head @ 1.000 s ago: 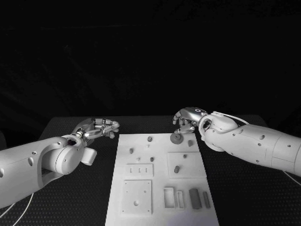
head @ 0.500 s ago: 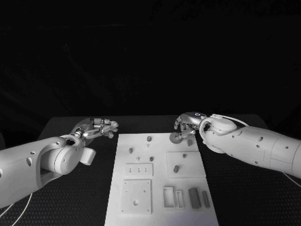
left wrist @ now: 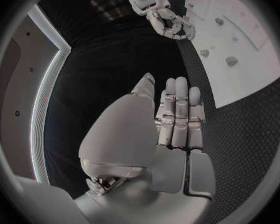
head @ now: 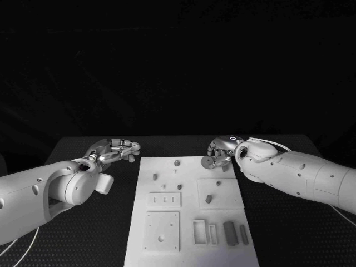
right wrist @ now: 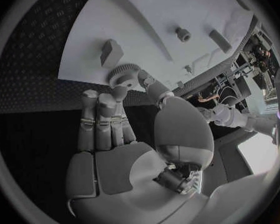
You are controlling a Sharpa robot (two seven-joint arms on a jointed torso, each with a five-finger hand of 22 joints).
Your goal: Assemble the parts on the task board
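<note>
right hand [head: 219, 150] pinches gear [head: 209, 162] over board [head: 190, 245] far right corner; peg [head: 176, 163] lies just rightward. left hand [head: 118, 150] empty, fingers partly curled, off board's left edge.

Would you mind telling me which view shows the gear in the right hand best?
The right wrist view: the gear shows its teeth at the right hand's fingertips. The head view shows it small; the left wrist view cannot settle it.

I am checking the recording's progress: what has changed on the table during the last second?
The right hand, holding a small gear at the far right edge of the task board, has moved slightly down, its arm shifting left; the gear has barely shifted. The left hand stays off the board's far left corner, holding nothing. The parts on the board lie unchanged.
</note>
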